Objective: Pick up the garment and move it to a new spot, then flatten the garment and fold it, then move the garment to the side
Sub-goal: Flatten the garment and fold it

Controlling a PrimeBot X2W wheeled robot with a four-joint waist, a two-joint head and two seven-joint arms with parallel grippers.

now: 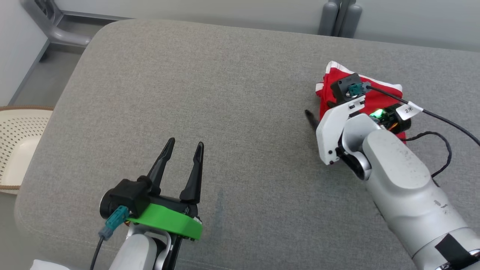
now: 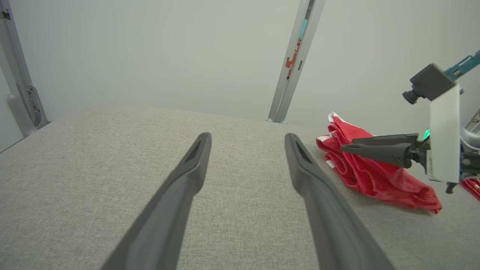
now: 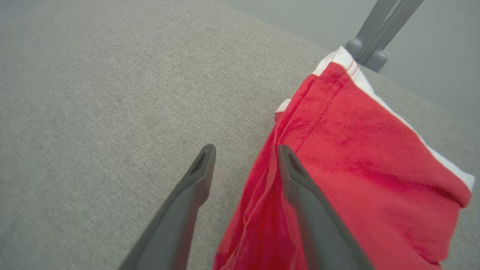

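Observation:
The garment point(image 1: 378, 98) is a red cloth with white trim, lying folded in a bunched pile at the right of the grey cushion point(image 1: 225, 93). My right gripper point(image 1: 318, 109) hovers at its left edge. In the right wrist view the right gripper point(image 3: 245, 150) is open: one finger lies over the red garment point(image 3: 356, 150), the other over bare cushion, and the cloth's edge shows in the gap. From the left wrist view, the garment point(image 2: 375, 176) rests on the cushion with the right gripper point(image 2: 347, 144) just above it. My left gripper point(image 1: 186, 141) point(image 2: 247, 135) stands open and holds nothing at the lower left.
A cream perforated basket point(image 1: 18, 150) sits on the floor beyond the cushion's left edge. Grey metal frame posts point(image 1: 337, 18) rise behind the cushion's far edge. A black cable point(image 1: 442, 120) trails from my right wrist over the cushion's right side.

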